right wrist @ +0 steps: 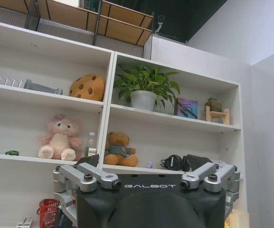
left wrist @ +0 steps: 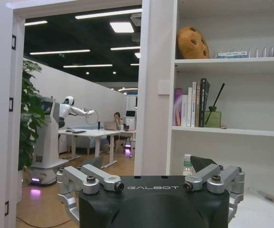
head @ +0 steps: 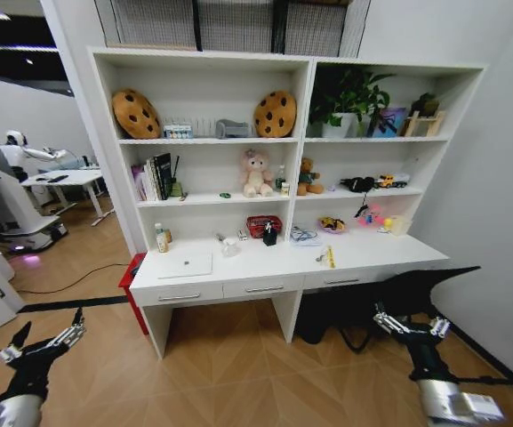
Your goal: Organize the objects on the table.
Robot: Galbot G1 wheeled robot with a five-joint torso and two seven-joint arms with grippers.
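Head view: white desk point(head: 363, 258) under shelves, herringbone wood floor point(head: 238, 374), both end effectors point(head: 38, 342) point(head: 409, 326) spread.

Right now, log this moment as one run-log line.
stage: facing desk, nothing grasped | left claw: open, well above desk height | right claw: open, well above desk height | laptop: closed on desk

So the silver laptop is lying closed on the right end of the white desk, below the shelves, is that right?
Not quite. The silver laptop does lie closed on the white desk, below the shelves, but on its left end, above the left drawer. The head view shows it.
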